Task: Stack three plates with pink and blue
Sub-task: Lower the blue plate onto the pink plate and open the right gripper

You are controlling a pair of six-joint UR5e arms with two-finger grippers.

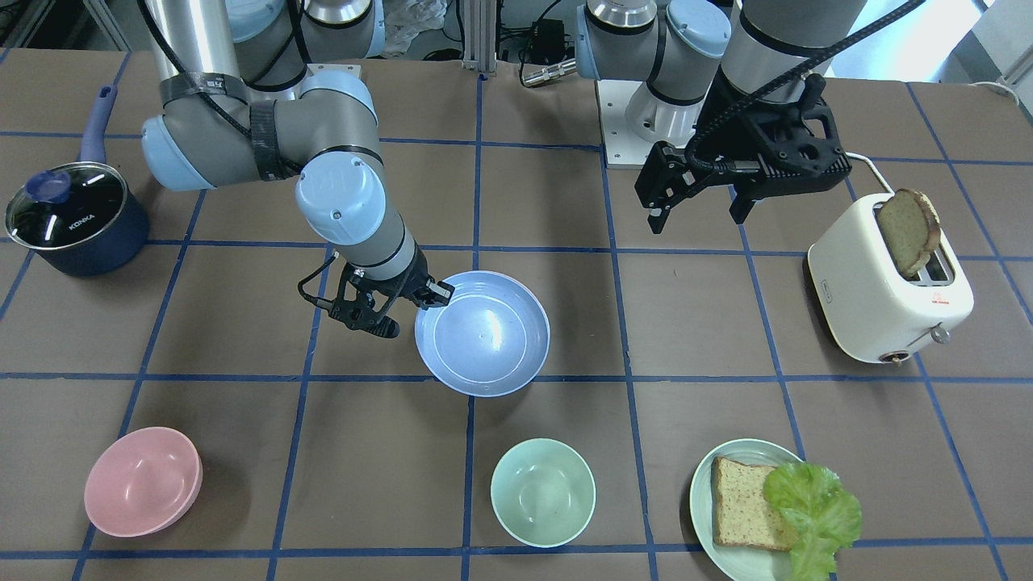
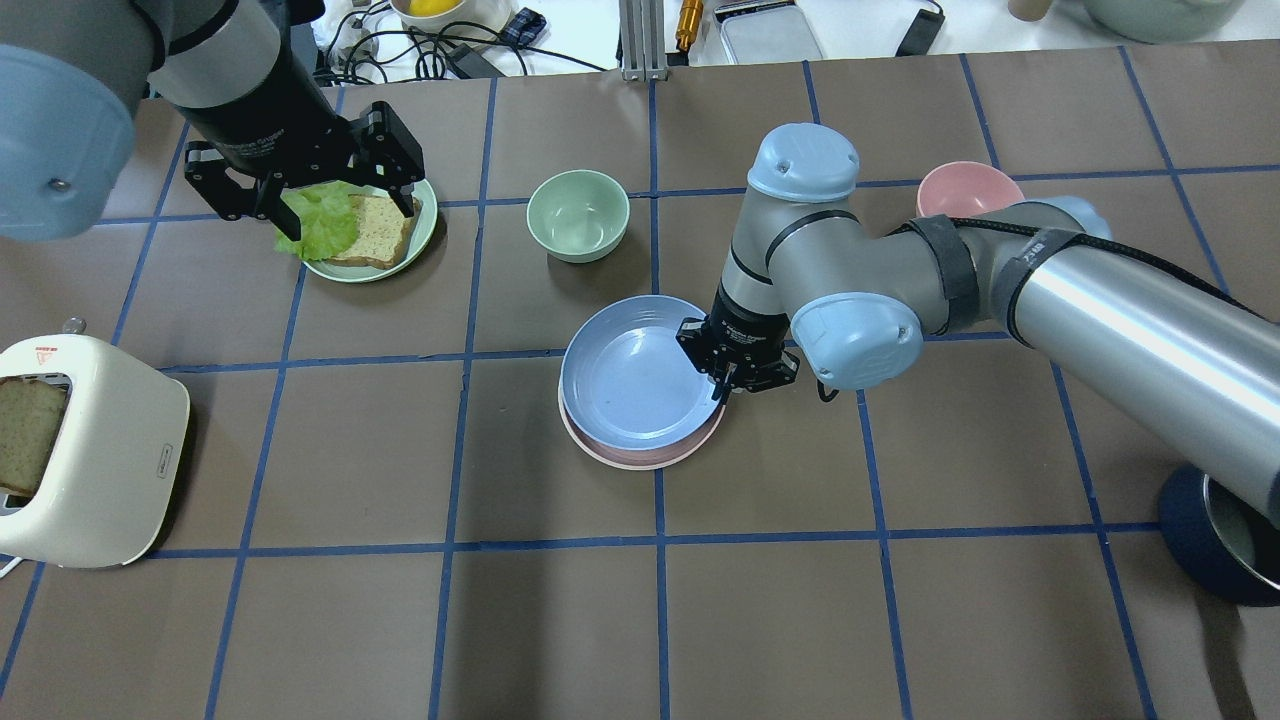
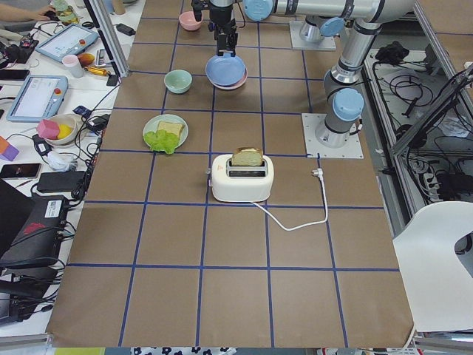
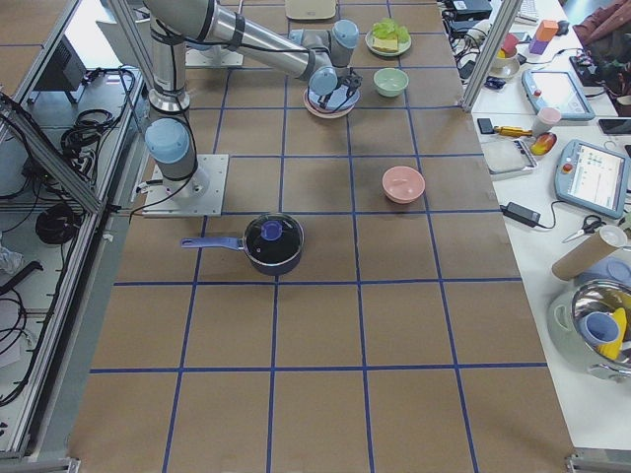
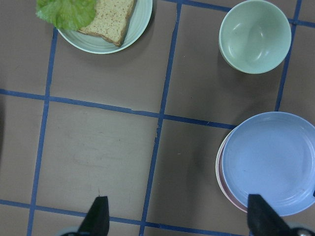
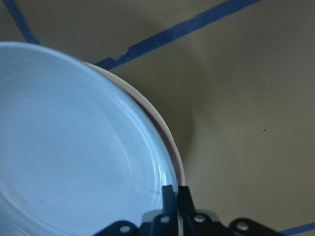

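Now, reading the overhead view left to right. A cream-white toaster (image 2: 100, 460) sits at the near left with a brown bread slice (image 2: 25, 435) standing in its slot. The left gripper (image 2: 335, 205) hangs above bare table, clear of a pale green round plate (image 2: 425, 225) that carries a slice of toast (image 2: 375, 232) and a lettuce leaf (image 2: 315, 225). Its fingers are spread wide and it holds nothing. A mint-green bowl (image 2: 578, 215) stands just right of that plate.

At mid-table the light blue round glossy plate (image 2: 635, 380) lies on top of a pale pink plate (image 2: 640, 460), set slightly off-centre so a pink crescent shows at the near edge. I cannot tell whether a cream plate lies under those two.

The right gripper (image 2: 725, 385) is pinched on the blue plate's right rim — the wrist view shows its fingers nearly touching across the rim. Farther right come a pink bowl (image 2: 965, 188) and a dark blue pot (image 2: 1215, 530).
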